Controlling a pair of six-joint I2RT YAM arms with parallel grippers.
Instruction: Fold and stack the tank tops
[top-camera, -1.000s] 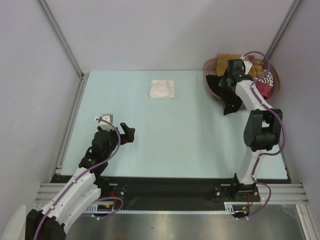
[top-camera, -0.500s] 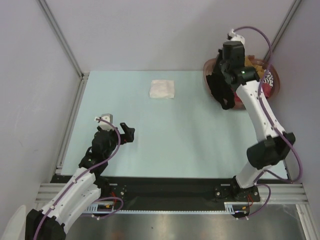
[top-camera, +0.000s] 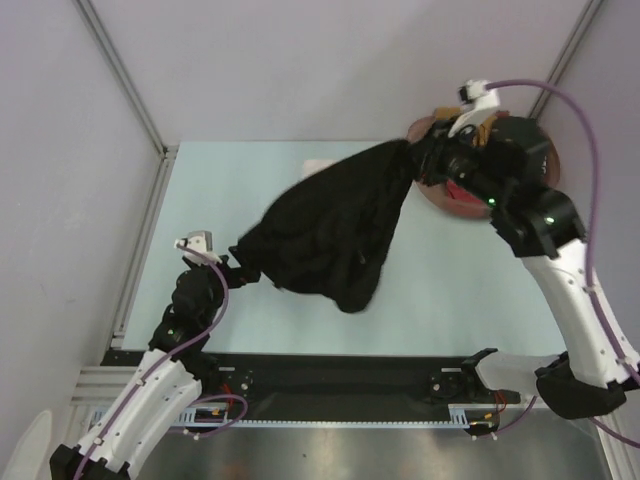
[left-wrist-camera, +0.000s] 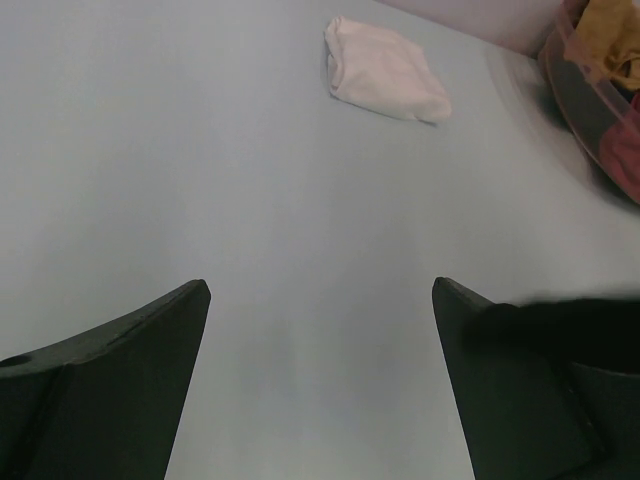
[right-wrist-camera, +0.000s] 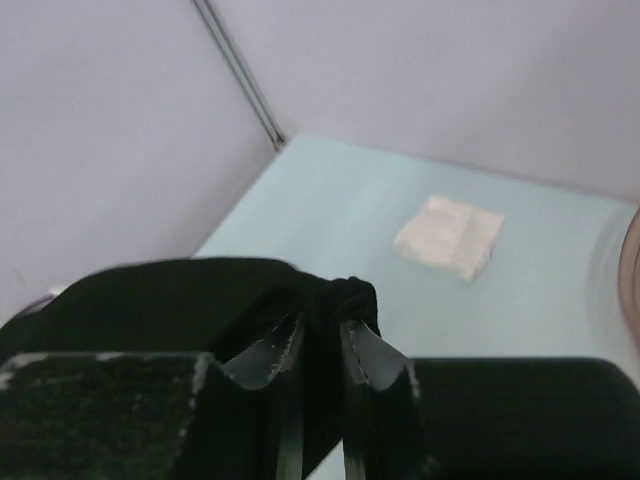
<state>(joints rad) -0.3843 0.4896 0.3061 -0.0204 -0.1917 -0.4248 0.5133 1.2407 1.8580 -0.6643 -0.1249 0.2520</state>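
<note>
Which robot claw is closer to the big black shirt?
Right. The right claw is pinching the black tank top and holding it up. The left claw is open by its low end, not gripping it.

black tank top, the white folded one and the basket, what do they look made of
black tank top: soft matte fabric, probably a jersey-type knit. It hangs limp in loose folds with no shine.
white tank top: also matte cloth, lying in a soft, rounded fold.
basket: likely rigid plastic, reddish-brown and slightly see-through with a smooth wall, though it is blurred here.
</note>
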